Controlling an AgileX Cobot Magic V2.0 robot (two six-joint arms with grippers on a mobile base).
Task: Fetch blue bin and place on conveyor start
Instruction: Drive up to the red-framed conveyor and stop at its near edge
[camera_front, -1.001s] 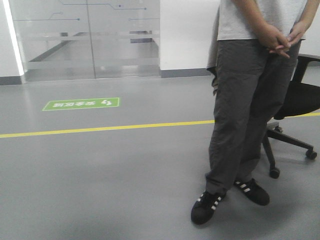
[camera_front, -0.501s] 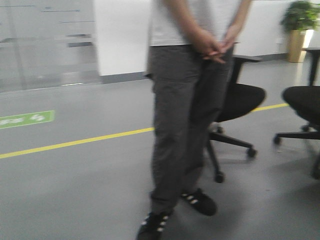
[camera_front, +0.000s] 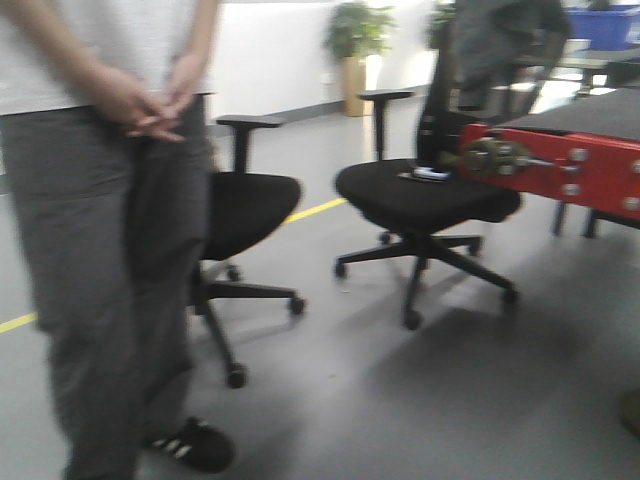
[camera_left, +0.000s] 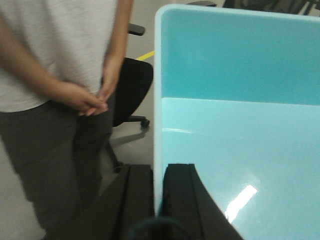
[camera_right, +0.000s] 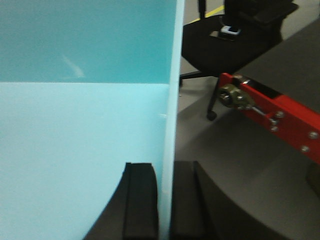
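Front view newly shows conveyor start (camera_front: 590, 165); left gripper (camera_left: 159, 172), right gripper (camera_right: 164, 170) pinch blue bin (camera_left: 240, 150).

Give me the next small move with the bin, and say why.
Probably turn the base a little rightward: the left pincer and right pincer are shut on walls of the blue bin, and the conveyor start sits at the front view's right edge, beyond a black office chair.

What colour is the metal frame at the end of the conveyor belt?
The frame is red; the right wrist view shows it best.
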